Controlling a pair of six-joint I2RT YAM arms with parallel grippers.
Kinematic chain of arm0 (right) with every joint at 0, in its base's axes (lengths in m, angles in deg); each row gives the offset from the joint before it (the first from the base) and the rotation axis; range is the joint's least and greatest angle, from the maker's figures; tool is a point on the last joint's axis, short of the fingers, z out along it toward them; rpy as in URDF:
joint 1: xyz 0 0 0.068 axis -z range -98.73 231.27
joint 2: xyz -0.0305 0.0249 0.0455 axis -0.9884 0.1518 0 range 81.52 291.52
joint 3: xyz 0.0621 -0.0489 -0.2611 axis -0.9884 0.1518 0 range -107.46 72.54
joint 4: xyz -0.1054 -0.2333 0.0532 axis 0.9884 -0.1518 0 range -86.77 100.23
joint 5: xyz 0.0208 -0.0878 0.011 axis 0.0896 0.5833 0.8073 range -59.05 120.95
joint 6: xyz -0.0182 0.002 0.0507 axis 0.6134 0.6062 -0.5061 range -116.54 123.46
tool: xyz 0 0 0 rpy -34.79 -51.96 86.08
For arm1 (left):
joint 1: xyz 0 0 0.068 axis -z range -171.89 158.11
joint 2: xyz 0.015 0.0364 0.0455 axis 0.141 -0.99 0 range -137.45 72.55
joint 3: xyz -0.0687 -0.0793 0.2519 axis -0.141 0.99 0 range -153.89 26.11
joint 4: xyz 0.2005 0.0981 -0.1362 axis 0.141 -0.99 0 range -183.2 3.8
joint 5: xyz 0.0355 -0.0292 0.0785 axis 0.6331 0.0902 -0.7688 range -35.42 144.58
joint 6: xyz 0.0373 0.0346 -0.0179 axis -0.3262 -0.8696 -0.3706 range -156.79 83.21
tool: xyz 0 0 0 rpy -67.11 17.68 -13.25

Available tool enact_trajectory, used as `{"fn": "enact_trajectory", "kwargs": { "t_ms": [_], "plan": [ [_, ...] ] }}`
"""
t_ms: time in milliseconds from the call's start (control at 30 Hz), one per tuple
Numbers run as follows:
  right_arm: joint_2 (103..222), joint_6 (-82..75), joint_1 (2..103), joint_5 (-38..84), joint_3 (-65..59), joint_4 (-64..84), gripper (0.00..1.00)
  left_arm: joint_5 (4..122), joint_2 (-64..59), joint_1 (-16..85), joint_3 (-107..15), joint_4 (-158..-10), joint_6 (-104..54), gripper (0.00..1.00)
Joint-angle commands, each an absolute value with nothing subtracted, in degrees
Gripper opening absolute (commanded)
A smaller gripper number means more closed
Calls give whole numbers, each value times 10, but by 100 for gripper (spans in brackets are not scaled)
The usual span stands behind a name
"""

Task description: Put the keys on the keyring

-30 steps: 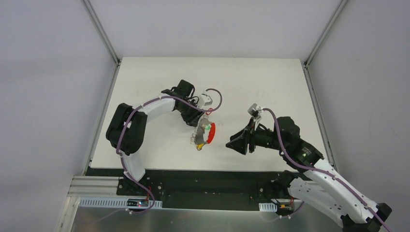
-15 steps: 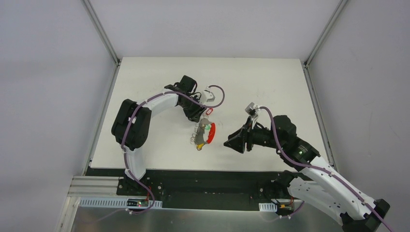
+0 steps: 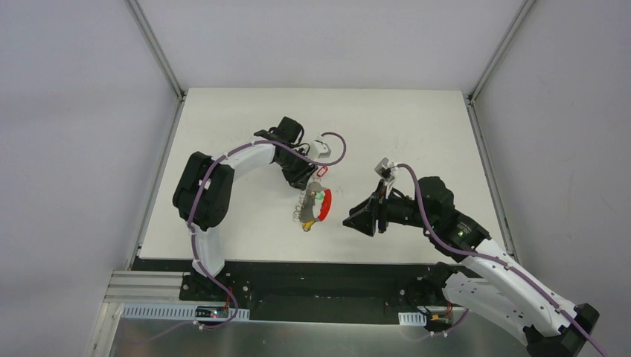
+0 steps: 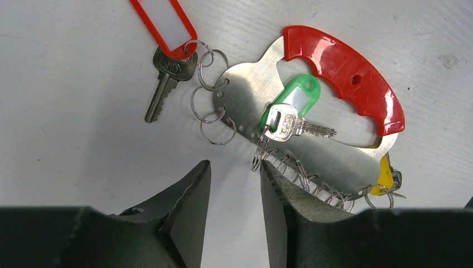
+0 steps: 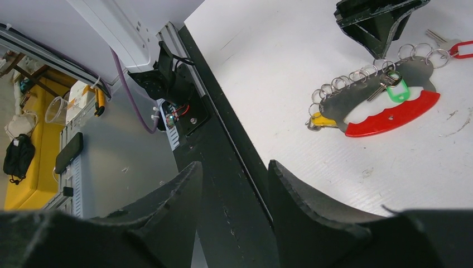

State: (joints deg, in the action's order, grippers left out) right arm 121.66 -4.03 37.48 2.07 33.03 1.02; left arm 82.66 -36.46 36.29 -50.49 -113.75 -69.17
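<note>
The keyring (image 4: pixel 251 97), a grey metal plate with a red grip (image 4: pixel 346 70) and a row of wire rings, lies flat on the white table. A green-tag key (image 4: pixel 290 106) lies on the plate. A yellow tag (image 4: pixel 385 174) sits at its end. A red-tag key (image 4: pixel 164 72) lies beside its other end, its ring overlapping the plate's end rings. My left gripper (image 4: pixel 234 167) is open and empty just short of the rings. In the top view, the keyring (image 3: pixel 312 208) lies between my left gripper (image 3: pixel 305 181) and my right gripper (image 3: pixel 347 222). My right gripper (image 5: pixel 234 166) is open and empty, apart from the keyring (image 5: pixel 368 95).
The table's near edge with a black rail (image 5: pixel 223 162) runs on the near side of my right gripper. Past the edge are cables and a metal frame (image 3: pixel 149 309). Walls close the table on its left, far and right sides.
My left gripper has moved slightly toward the far side. My right gripper has crept a little left toward the keyring.
</note>
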Motion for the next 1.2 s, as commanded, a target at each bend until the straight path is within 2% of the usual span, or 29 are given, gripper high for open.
{"fn": "enact_trajectory", "kwargs": {
  "t_ms": [0, 500, 700, 1000, 1167],
  "plan": [
    [1211, -44, 370, 10, 336, 37, 50, 847, -374, 372, -525, -1154, -685, 37],
    [1208, -43, 366, 8, 339, 36, 49, 855, -387, 383, -530, -1154, -669, 33],
    [1208, -43, 365, 8, 340, 36, 49, 854, -391, 383, -533, -1155, -668, 22],
    [1210, -40, 363, 8, 340, 35, 50, 854, -409, 387, -551, -1167, -660, 21],
    [1210, -39, 363, 8, 341, 35, 50, 856, -416, 389, -557, -1172, -659, 9]
  ]
}}
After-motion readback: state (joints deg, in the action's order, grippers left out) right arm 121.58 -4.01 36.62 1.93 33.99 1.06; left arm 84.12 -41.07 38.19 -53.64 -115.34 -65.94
